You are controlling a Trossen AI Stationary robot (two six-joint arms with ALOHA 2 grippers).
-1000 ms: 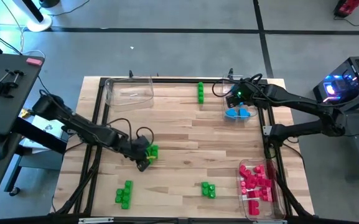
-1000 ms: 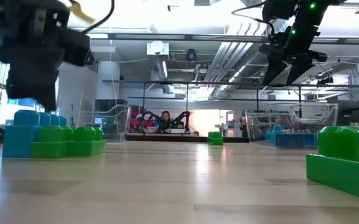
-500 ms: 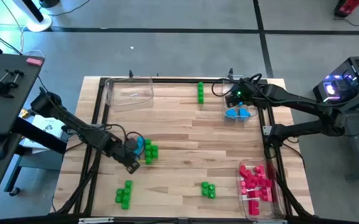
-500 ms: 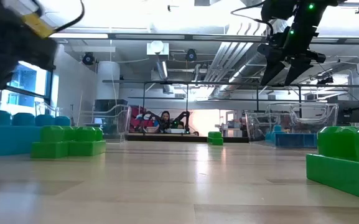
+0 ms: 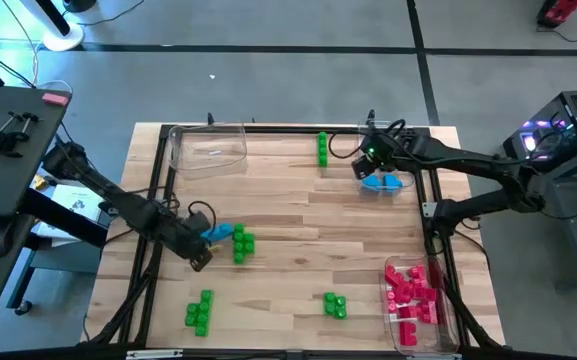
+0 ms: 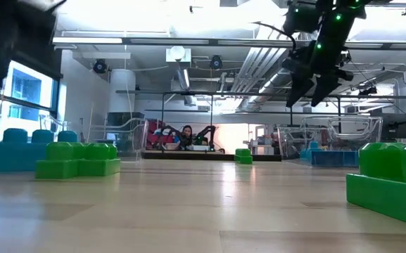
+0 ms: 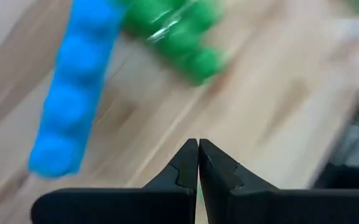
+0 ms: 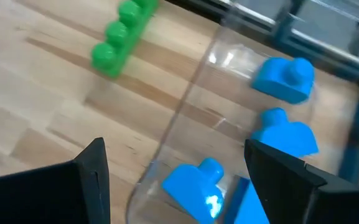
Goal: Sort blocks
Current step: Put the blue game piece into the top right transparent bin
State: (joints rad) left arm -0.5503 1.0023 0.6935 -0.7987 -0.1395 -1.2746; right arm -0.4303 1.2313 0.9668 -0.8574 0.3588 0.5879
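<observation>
**Sorting partly done**

Wooden table (image 5: 298,210), trays at the edges. Red blocks (image 5: 413,292) and blue blocks (image 5: 385,181) already trayed. Green blocks (image 5: 200,312) plus a stray blue block (image 5: 220,232) loose on the wood. Left gripper (image 5: 199,259) pinched empty beside it; right gripper (image 5: 366,168) spread over blue tray (image 8: 191,112).

High cam looks straight down on the whole pale wooden slatted table (image 5: 298,220). Low cam sits at tabletop level, facing across to the room. Wrist cams hover close above (both catch bright green plastic studded bricks (image 5: 243,243), also seen from above).
</observation>
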